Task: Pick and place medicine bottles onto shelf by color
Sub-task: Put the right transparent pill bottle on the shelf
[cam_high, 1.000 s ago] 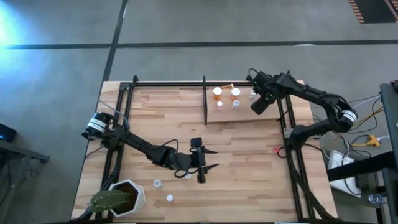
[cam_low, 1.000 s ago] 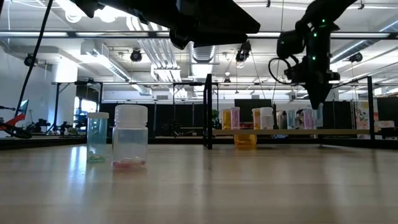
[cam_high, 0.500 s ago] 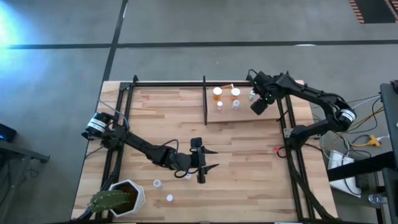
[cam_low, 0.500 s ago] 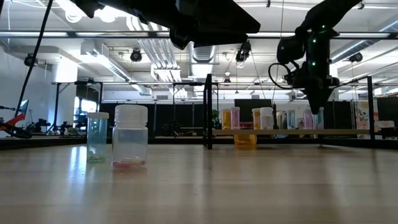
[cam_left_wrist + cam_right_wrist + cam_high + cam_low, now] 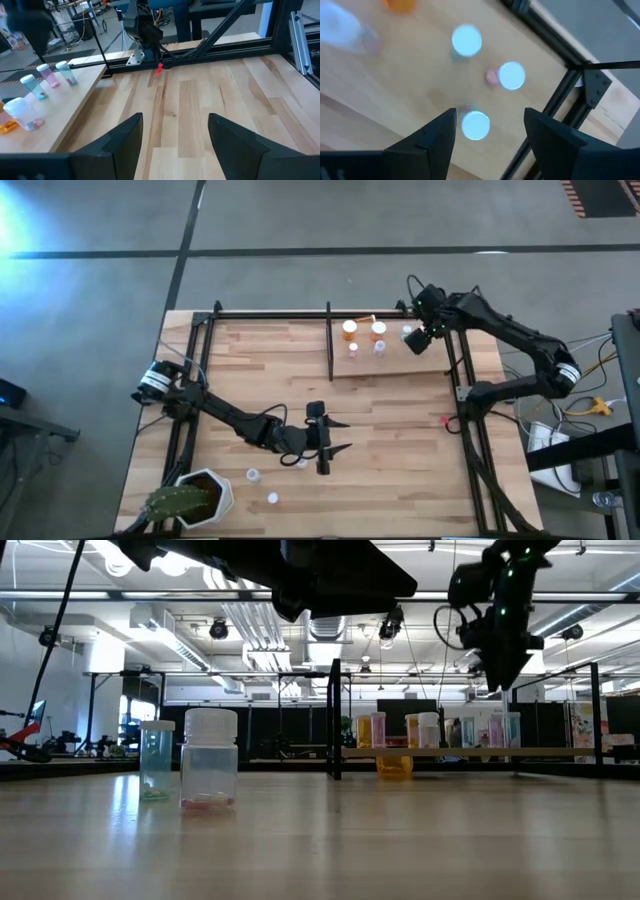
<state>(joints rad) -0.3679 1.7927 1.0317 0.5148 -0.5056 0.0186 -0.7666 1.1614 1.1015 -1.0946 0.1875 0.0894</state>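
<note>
The shelf (image 5: pixel 392 362), a light-wood panel in black rods, stands at the table's far right. On it stand orange bottles (image 5: pixel 349 330) and small white-capped bottles (image 5: pixel 379 347). My right gripper (image 5: pixel 418 342) hangs open above the shelf's right end. In the right wrist view its fingers straddle, from well above, one round cap (image 5: pixel 475 125) of three there. My left gripper (image 5: pixel 340 435) hovers open over the table's middle, pointing toward the right edge, nothing between its fingers (image 5: pixel 125 140). Loose bottles (image 5: pixel 253 475) stand near the front left; two of them (image 5: pixel 210 760) loom in the low view.
A white pot with a cactus (image 5: pixel 195 498) sits at the near left corner. Black frame rods (image 5: pixel 270 313) run along the table's far and side edges. An upright post (image 5: pixel 329 340) marks the shelf's left end. Bare wood lies between the two grippers.
My right gripper has risen from among the small bottles at the shelf's right end and now hangs clear above their caps. The bottles stay standing on the shelf.
</note>
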